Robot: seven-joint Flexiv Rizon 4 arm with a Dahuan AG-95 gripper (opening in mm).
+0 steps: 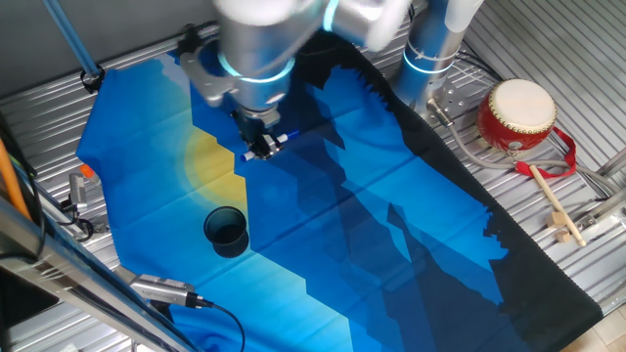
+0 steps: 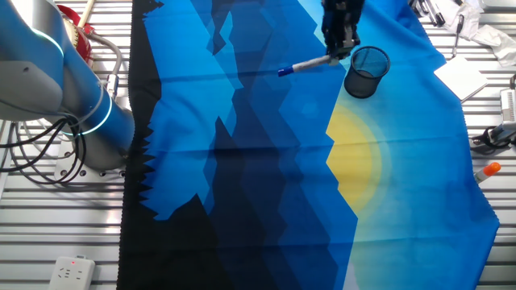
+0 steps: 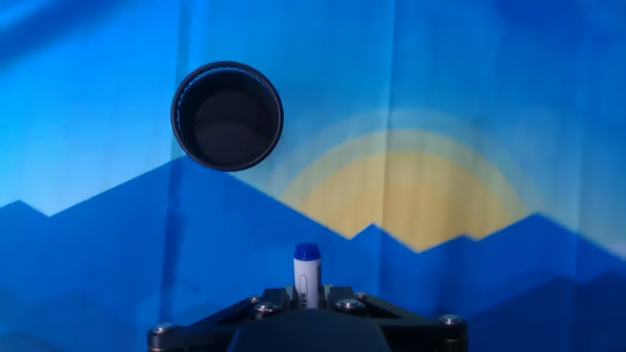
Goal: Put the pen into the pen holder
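Note:
My gripper (image 1: 262, 147) is shut on the pen (image 2: 310, 64), a slim white marker with a blue tip, and holds it level above the blue cloth. In the hand view the pen (image 3: 307, 274) sticks out between the jaws with its blue cap forward. The pen holder (image 1: 226, 231), a dark round cup, stands upright on the cloth, below and left of the gripper in one fixed view. In the other fixed view the gripper (image 2: 341, 48) hangs just left of the pen holder (image 2: 366, 71). In the hand view the cup's open mouth (image 3: 227, 116) lies ahead and to the left.
A red-and-cream drum (image 1: 518, 113) with a wooden drumstick (image 1: 556, 207) sits at the right on the metal table. The arm's base (image 2: 76, 105) stands beside the cloth. An orange-capped item (image 2: 484, 171) and cables lie near the cloth's edge.

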